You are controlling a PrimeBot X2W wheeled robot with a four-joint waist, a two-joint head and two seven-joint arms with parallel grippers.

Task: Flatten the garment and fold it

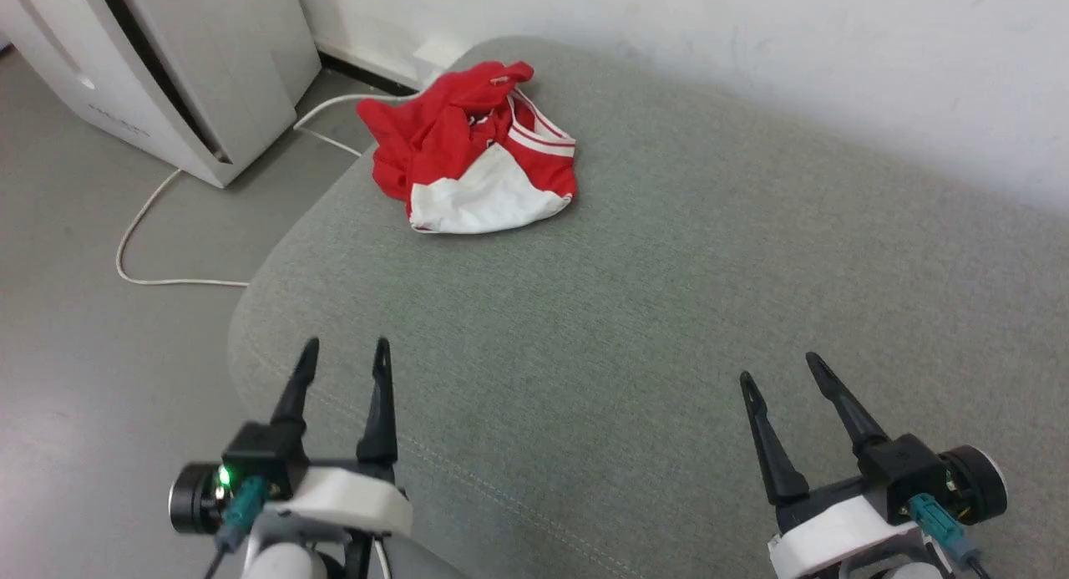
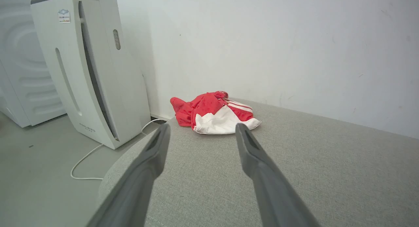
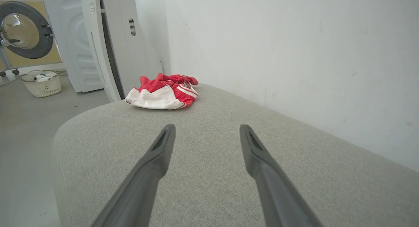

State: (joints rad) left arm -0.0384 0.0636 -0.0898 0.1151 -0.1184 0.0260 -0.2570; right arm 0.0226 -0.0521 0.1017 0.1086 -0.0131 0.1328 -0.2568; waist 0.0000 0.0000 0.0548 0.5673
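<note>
Left gripper [image 1: 345, 355] and right gripper [image 1: 780, 368], long dark fingers spread and empty, hover over the grey fabric cushion [image 1: 668, 295]. Crumpled red-and-white shiny jersey [image 1: 472, 149] lies well apart, near the far-left edge (wall close behind). Risk: pinching several bunched layers, or nudging the jersey off toward the white floor cable [image 1: 146, 220].

The garment [image 1: 468, 157], at eleven o'clock on the cushion [image 1: 668, 312], lies bunched, its inner folds hidden. At ten o'clock the white appliance [image 1: 167, 69] is cut off by the head view's top edge; its label [image 2: 64, 16] is too small to read. The cable [image 1: 184, 282] runs out of sight behind the garment.
</note>
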